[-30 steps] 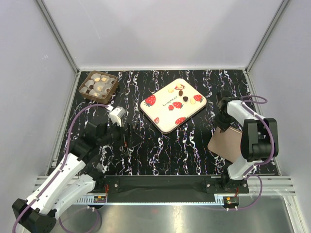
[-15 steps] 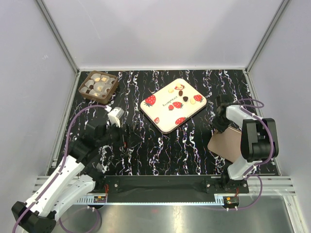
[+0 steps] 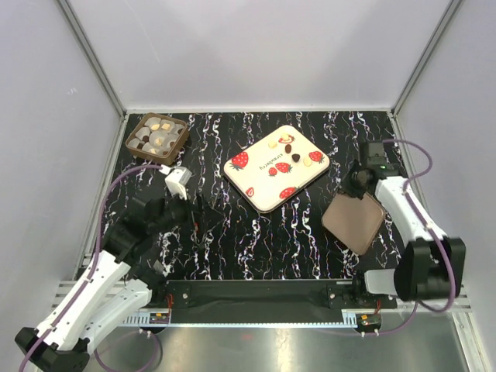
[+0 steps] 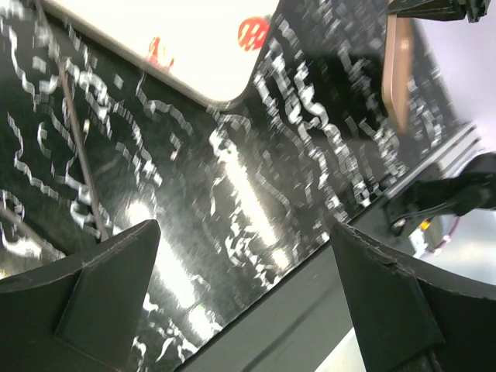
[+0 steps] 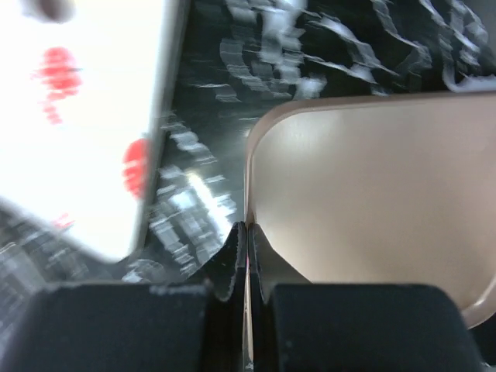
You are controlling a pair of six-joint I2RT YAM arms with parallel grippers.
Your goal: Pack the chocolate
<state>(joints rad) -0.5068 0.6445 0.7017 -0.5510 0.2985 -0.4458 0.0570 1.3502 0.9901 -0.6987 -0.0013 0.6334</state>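
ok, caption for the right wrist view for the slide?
Right tool pinched shut on the edge of a flat tan rounded-corner panel, white strawberry-print tray alongside on the black marbled table.

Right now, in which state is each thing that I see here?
Brown box: open, paper cups inside.
Strawberry tray: flat on the table, few chocolates on it.
Brown lid: off the box, pinched at its edge.
Right gripper: shut on the brown lid.
Left gripper: open, empty.

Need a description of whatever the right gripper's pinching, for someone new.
On the black marbled table, look right of the white strawberry tray. There the right gripper pinches the edge of a flat, rounded brown square. Unlike the tray, it is plain and bare.
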